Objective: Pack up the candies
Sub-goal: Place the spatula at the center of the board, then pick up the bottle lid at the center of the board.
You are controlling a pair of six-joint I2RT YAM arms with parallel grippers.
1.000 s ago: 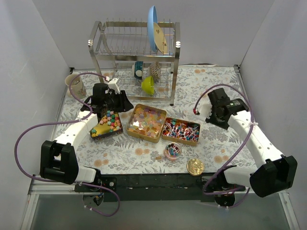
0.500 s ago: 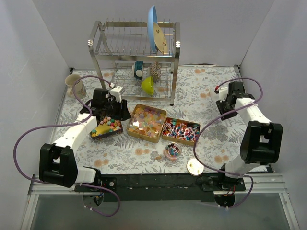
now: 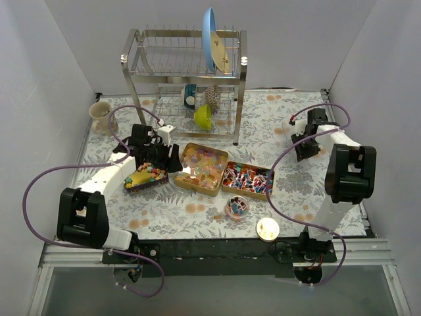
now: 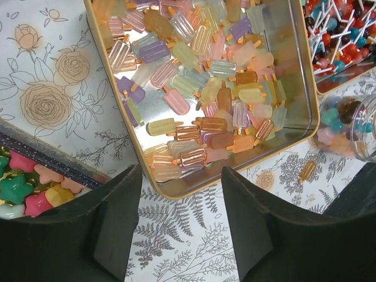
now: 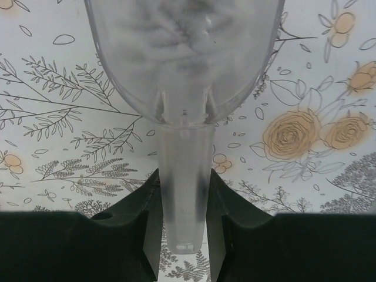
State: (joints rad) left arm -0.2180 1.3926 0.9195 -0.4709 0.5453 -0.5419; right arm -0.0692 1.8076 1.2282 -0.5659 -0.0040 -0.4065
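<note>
Pastel popsicle-shaped candies (image 4: 200,88) fill the gold tin (image 3: 200,164). Bright star candies (image 4: 23,188) lie in the dark tin (image 3: 150,172) to its left. Red-white-blue lollipops (image 3: 248,178) fill the tin on the right. A small glass jar (image 3: 237,207) holds a few mixed candies. One loose candy (image 4: 307,170) lies on the cloth near the jar. My left gripper (image 3: 166,157) is open and empty, low over the cloth between the dark and gold tins (image 4: 182,194). My right gripper (image 3: 304,145) at the far right is shut on a clear scoop's handle (image 5: 184,205).
A round gold lid (image 3: 267,228) lies near the front edge. A metal dish rack (image 3: 184,79) stands at the back with a blue plate (image 3: 210,39) and a yellow-green bowl (image 3: 203,116). A mug (image 3: 102,115) stands at the back left. White walls close both sides.
My right arm has come down at the far right with the scoop. My left gripper has shifted slightly lower.
</note>
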